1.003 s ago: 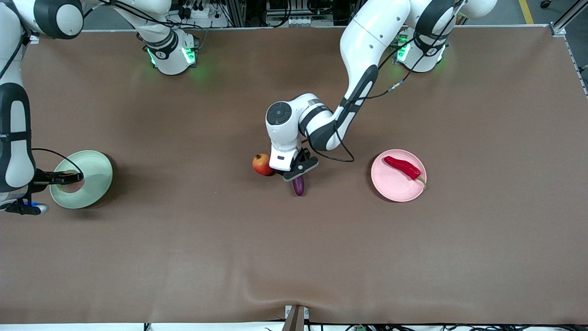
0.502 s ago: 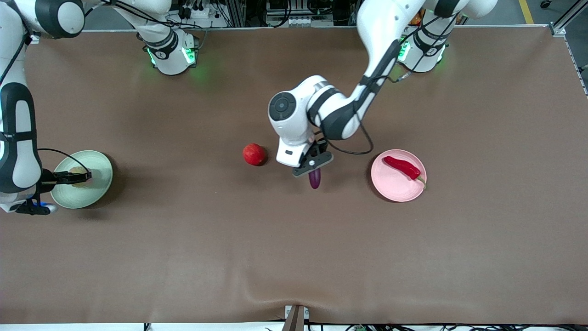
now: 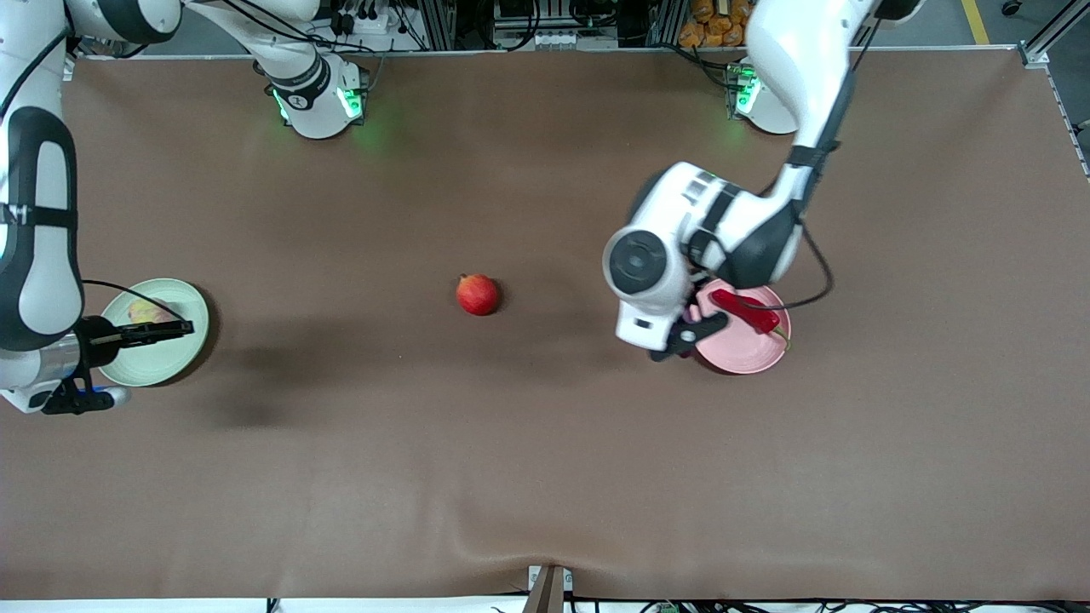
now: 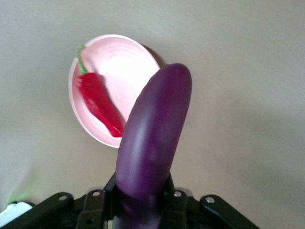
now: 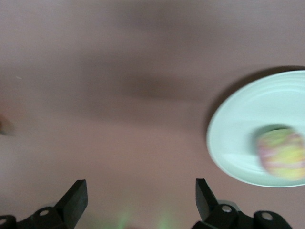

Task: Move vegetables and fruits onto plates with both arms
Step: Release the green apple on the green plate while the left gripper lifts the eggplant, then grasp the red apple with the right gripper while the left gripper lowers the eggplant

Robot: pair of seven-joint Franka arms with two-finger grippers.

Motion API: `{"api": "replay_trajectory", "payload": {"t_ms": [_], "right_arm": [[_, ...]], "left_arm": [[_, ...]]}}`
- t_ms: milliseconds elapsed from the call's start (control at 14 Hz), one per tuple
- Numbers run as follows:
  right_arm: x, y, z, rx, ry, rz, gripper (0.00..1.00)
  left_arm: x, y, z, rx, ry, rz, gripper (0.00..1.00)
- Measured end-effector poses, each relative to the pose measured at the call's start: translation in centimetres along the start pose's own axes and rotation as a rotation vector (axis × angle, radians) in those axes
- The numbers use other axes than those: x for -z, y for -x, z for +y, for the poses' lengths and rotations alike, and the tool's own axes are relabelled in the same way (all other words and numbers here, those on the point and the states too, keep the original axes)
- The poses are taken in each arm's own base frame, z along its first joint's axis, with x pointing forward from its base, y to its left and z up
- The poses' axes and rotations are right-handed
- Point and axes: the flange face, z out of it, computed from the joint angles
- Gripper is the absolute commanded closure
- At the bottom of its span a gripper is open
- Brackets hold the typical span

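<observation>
Two grippers work: the left gripper [image 3: 691, 330], mid-right of the front view, pinches the eggplant [image 4: 151, 143] over the pink plate [image 3: 739, 349]; the right gripper [image 3: 157, 332], spread wide, hangs at far left over the green plate [image 3: 174, 362].

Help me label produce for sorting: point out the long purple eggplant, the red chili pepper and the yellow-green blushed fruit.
Long glossy purple eggplant [image 4: 152, 143], left wrist view, mid-body.
Glossy red chili pepper [image 3: 748, 310], front view, mid-body.
Round yellow-green, pink-blushed fruit [image 5: 281, 153], right wrist view, centre.

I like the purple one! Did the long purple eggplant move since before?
Yes. The long glossy purple eggplant, gripped by the left end effector, went from beside the round red fruit to the pale pink plate's rim.
</observation>
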Motion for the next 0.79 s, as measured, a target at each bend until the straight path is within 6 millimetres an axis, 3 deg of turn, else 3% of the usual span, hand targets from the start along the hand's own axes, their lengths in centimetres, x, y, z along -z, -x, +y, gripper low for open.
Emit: {"api": "replay_trajectory", "payload": {"t_ms": [215, 358, 502, 645, 788], "right_arm": [[0.0, -0.5, -5.4, -0.116, -0.005, -0.008, 0.0], [-0.5, -0.9, -9.7, -0.215, -0.045, -0.02, 0.0], [-1.1, -1.2, -13.8, -0.318, -0.087, -0.037, 0.0], [-2.2, -1.4, -18.4, -0.426, -0.073, -0.054, 0.0], [-3.7, -1.5, -23.5, -0.512, -0.041, -0.047, 0.0]], "left_arm": [[0.6, -2.7, -4.1, 0.059, 0.023, -0.012, 0.86], [0.9, -3.2, -6.1, 0.097, 0.093, 0.017, 0.86], [-0.7, -2.7, -7.3, 0.17, 0.179, 0.055, 0.86], [-3.5, -2.5, -8.4, 0.293, 0.243, 0.064, 0.86], [-5.6, -3.5, -9.1, 0.47, 0.285, 0.05, 0.86]]}}
